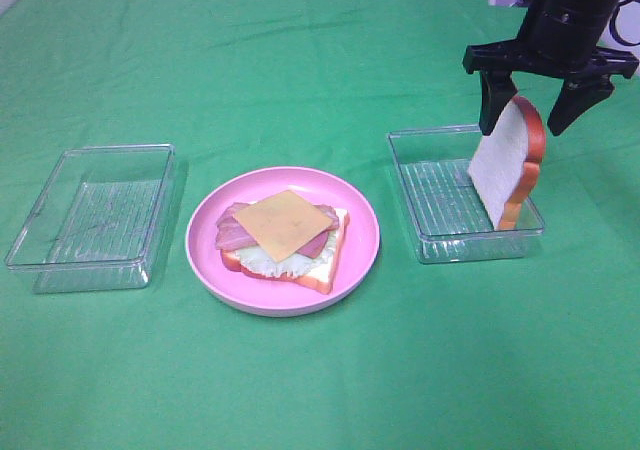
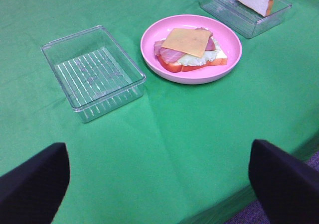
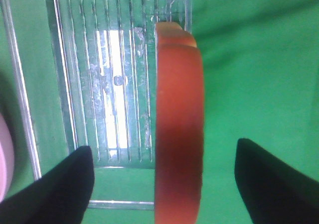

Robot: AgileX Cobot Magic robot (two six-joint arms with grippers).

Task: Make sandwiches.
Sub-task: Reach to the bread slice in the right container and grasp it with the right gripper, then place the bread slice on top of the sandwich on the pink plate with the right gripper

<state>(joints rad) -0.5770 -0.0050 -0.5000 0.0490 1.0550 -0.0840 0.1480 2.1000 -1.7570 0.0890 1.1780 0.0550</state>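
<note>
- Table: covered by a green cloth; every item below rests on it.
- Plate: pink and round, near the middle of the exterior view, between the two trays.
- Sandwich: open-faced, lying on the plate; from bottom to top a bread slice with orange-brown crust, pale lettuce, pink bacon strips and a yellow cheese square. The cheese sits turned at an angle to the bread beneath.
- Left tray: clear ribbed plastic, left of the plate and apart from it.
- Right tray: clear ribbed plastic, right of the plate and apart from it.
- Top slice: a second bread slice, standing on edge at the right tray's far-right side, leaning slightly; its lower edge is in or at the tray, white face toward the plate.
- Right gripper: poised over the top slice with jaws spread wide, one finger on each side of the crust; in the wrist view gaps show between fingers and bread, so nothing is grasped.
- Left gripper: jaws spread wide and holding nothing, above bare cloth near the table edge, well apart from the left tray; outside the exterior view.
</note>
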